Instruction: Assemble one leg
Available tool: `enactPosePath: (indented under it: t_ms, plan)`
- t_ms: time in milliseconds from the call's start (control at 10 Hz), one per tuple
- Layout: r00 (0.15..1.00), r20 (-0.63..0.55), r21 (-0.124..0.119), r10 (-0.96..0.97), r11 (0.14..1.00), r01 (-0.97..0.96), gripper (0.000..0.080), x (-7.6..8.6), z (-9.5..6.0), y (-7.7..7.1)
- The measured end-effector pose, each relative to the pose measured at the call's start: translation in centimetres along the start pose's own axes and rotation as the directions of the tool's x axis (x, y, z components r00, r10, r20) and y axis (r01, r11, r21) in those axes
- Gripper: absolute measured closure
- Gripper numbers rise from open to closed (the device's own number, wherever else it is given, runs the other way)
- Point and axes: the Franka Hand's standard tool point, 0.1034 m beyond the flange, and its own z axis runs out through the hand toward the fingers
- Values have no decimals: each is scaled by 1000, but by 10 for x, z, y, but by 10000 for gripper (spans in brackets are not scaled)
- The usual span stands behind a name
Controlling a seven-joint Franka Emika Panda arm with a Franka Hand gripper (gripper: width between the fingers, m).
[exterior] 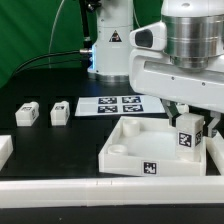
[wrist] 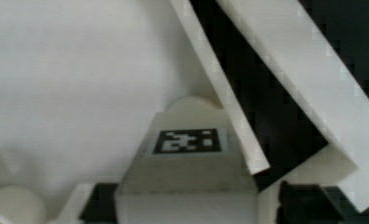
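Observation:
My gripper (exterior: pixel 190 124) is closing on a leg (exterior: pixel 188 138), a small white block with a black-and-white tag facing the camera. The leg stands upright in the large white tray-like part (exterior: pixel 128 156), at that part's end toward the exterior view's right. In the wrist view the leg (wrist: pixel 186 150) sits between the two black fingers (wrist: pixel 103 198), with the tray's floor (wrist: pixel 74 80) and a wall (wrist: pixel 234 80) beyond it.
Two loose legs (exterior: pixel 27 114) (exterior: pixel 60 112) lie on the black table at the exterior view's left. The marker board (exterior: pixel 115 104) lies behind the tray. Another white part (exterior: pixel 5 150) shows at the left edge. The robot base (exterior: pixel 108 45) stands at the back.

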Motion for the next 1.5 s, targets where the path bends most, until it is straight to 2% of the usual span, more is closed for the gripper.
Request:
enactPosePath:
  t_ms: [100,600,800,1000,1300,1500]
  plan:
    - [1000,0,0,0,1000,0,509,0,0,0]
    - [999,2,2,48,999,-48,509,-1,0,0]
    - [966,9,12,260,966,-260,509,-4,0,-4]
    - [896,31,18,444,896,-444,509,-8,0,-8]
    - [726,65,31,685,726,-687,508,-8,0,-12]
    - [601,77,19,796,601,-799,508,-9,0,-13]
